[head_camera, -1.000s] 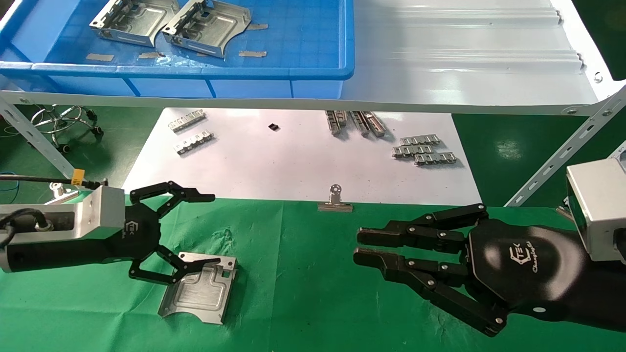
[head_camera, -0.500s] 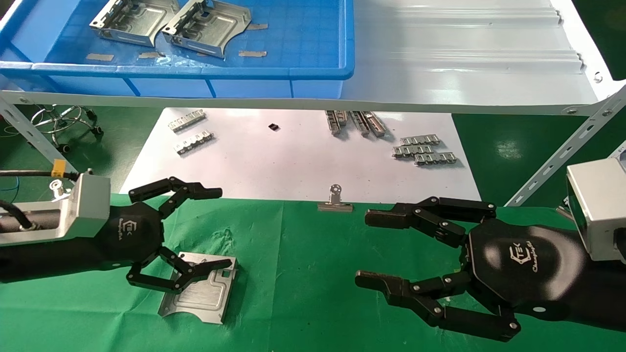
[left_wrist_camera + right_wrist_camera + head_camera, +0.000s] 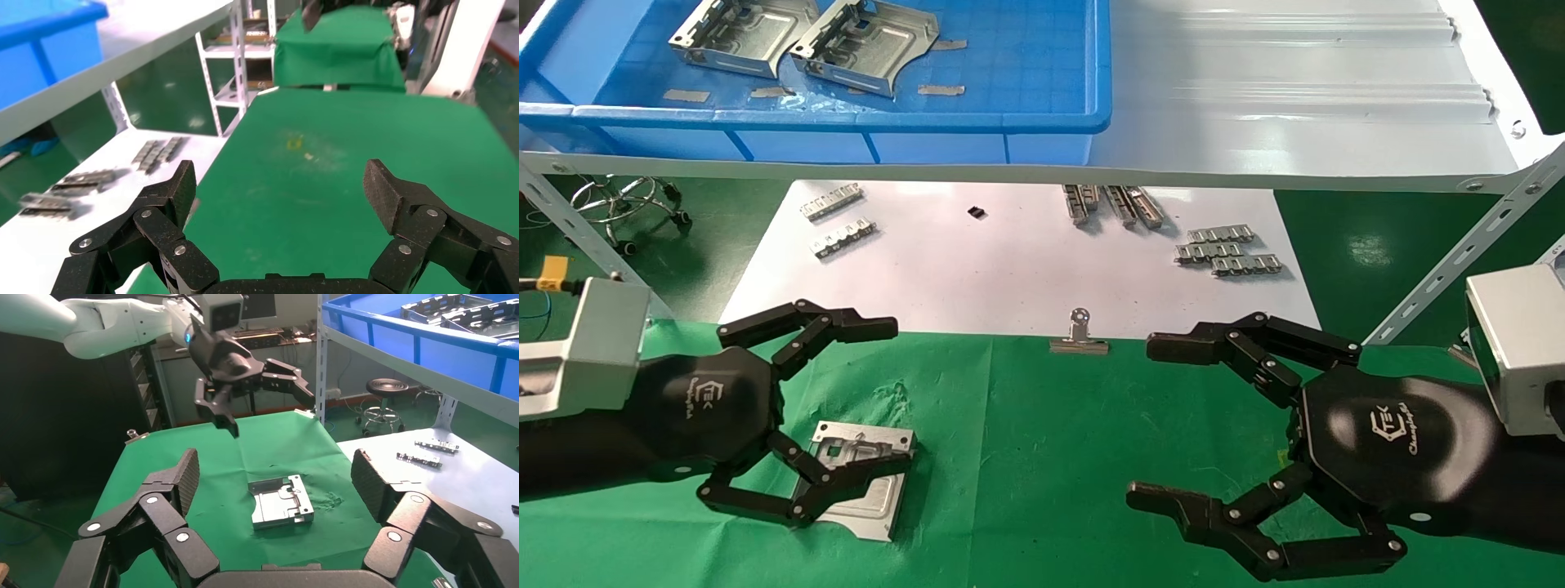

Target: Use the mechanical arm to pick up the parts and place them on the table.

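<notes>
Left gripper (image 3: 842,400) hovers splayed wide above the part (image 3: 858,479) lying flat on the green bench (image 3: 1026,441); right gripper (image 3: 1164,425), still opening, sits well right of the part.

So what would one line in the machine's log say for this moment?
left claw: open, above part on green table, clear of it | right claw: open, empty | two parts in blue bin

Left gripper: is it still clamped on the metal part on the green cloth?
No. In the right wrist view the left gripper hangs open in the air, well above the part, which lies flat on the table.
</notes>
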Robot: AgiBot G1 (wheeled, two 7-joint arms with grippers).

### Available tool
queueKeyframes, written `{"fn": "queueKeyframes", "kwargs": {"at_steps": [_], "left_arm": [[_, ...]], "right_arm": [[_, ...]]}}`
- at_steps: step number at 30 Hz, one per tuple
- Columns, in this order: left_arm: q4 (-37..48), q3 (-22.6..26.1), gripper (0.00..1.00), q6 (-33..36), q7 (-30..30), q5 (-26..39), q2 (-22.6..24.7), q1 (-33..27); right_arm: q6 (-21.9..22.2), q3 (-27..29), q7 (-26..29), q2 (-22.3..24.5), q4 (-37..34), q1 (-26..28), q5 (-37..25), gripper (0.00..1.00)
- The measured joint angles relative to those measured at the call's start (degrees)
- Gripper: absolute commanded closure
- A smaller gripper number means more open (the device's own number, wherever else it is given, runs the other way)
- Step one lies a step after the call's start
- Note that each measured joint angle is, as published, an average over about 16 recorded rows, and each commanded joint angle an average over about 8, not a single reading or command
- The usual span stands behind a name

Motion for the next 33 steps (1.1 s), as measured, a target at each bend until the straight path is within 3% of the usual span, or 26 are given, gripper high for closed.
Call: {"fn": "queueKeyframes", "kwargs": {"at_steps": [17,33], "left_arm": [[-16.5,-8.8,0.0,-1.6,-13.9,-4.1,-3.9,8.7],[-17.9,-9.6,0.0,-1.8,-15.1,-4.6,-4.3,9.6]], "right_arm": [[0.0,0.0,0.0,0.0,0.0,0.0,0.0,0.0],[0.0,0.0,0.0,0.0,0.0,0.0,0.0,0.0]]}}
